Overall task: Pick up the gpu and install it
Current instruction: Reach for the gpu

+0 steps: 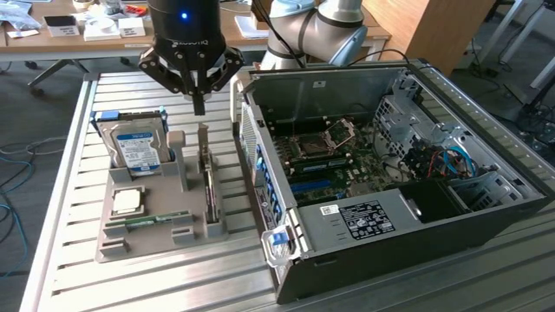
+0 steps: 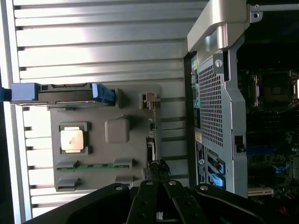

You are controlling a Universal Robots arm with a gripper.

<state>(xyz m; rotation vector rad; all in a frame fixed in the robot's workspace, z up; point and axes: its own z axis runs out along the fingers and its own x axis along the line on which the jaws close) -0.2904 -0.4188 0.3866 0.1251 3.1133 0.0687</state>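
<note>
Hard drive (image 1: 134,146) upright in tray (image 1: 160,246); CPU (image 1: 127,200) lying flat.

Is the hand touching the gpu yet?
Apart. In the exterior view the shut hand hangs above the gpu, with the table showing between them.

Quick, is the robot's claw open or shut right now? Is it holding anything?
Gripper: shut, holding nothing, hanging over the gpu.

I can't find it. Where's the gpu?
In the exterior view, the gpu stands on edge in the tray, between the hard drive and the computer case, below the gripper.
</note>
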